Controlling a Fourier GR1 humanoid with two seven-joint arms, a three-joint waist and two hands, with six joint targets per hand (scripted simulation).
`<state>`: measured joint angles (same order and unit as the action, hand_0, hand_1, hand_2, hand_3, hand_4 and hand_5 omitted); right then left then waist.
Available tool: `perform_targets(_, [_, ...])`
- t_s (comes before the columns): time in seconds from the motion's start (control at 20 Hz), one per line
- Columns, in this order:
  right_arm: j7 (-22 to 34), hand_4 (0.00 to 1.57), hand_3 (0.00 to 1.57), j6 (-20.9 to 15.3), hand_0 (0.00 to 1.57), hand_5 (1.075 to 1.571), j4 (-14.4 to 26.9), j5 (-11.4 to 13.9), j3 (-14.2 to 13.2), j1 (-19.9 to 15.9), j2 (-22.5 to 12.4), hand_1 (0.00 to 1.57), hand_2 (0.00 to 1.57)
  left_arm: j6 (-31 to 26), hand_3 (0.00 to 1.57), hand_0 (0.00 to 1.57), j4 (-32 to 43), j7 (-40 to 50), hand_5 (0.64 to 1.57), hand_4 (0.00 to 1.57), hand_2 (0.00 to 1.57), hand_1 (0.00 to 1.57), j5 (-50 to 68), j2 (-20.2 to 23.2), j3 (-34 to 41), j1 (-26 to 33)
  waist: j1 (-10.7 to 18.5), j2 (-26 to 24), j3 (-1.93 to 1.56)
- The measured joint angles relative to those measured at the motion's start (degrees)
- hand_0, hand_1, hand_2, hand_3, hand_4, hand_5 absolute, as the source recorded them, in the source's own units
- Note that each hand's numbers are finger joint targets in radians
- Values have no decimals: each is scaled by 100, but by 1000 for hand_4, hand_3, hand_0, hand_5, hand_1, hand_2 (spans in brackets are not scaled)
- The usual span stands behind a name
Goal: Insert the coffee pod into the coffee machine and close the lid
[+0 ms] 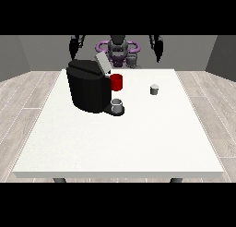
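Robot hand at the view's right [158, 47]: raised near the robot's shoulder, well above the table [115, 147], touching nothing. Whether its fingers are released or clenched: cannot tell.
Robot hand at the view's left [74, 46]: raised likewise, holding nothing visible. Finger state: cannot tell.
Coffee pod [154, 89]: small grey-white cup standing upright on the table, on its own. It sits below and forward of the robot hand at the view's right, roughly in line with it, well apart from it. From the other robot hand it lies far across, beyond the machine.
Coffee machine [88, 85]: black body, below and forward of the robot hand at the view's left. Lid [102, 63] tilted up, open, so the slot looks ready for the pod.
Red part [116, 82]: on the machine's face toward the pod; what it is, unclear.
Cup [117, 106]: grey, on the machine's base at the front.
Stage, judged: nothing begun; the reach for the pod comes first.
Risk, pod: small and light-looking; fingers arriving off-centre could tip it or push it away across the table.
Risk, carry: the path from pod to slot passes the raised lid and the red part; a low approach could knock the lid shut early.
Risk, seating: a pod set down tilted could keep the lid from closing.
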<state>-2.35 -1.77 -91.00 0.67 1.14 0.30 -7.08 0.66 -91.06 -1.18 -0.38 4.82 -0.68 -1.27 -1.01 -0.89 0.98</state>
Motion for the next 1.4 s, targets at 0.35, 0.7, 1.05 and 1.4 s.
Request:
perform_targets(0.35, [179, 109, 0, -54, 0, 1571, 103, -61, -91, 106, 152, 0, 0, -474, 0, 0, 99, -518, 1571, 213, 0, 0, 150, 247, 131, 178, 76, -88, -82])
perform_targets(0.7, [-294, 217, 0, -380, 0, 1571, 74, -161, -286, -24, 463, 0, 0, -757, 0, 0, 616, -626, 1571, 0, 0, 0, -107, 1008, 556, -293, -207, 212, -95])
perform_targets(1.05, [-382, 186, 0, -420, 0, 1571, -40, -158, -134, -187, 556, 0, 0, -1085, 0, 0, 1635, -404, 1571, 0, 0, 0, -56, 1464, 942, -1076, -523, 558, -98])
perform_targets(1.4, [-227, 281, 0, -375, 0, 1571, -192, -202, -113, -441, 540, 0, 0, -1134, 0, 0, 2833, -565, 1571, 0, 0, 0, -317, 1747, 1137, -1673, -724, 908, -95])
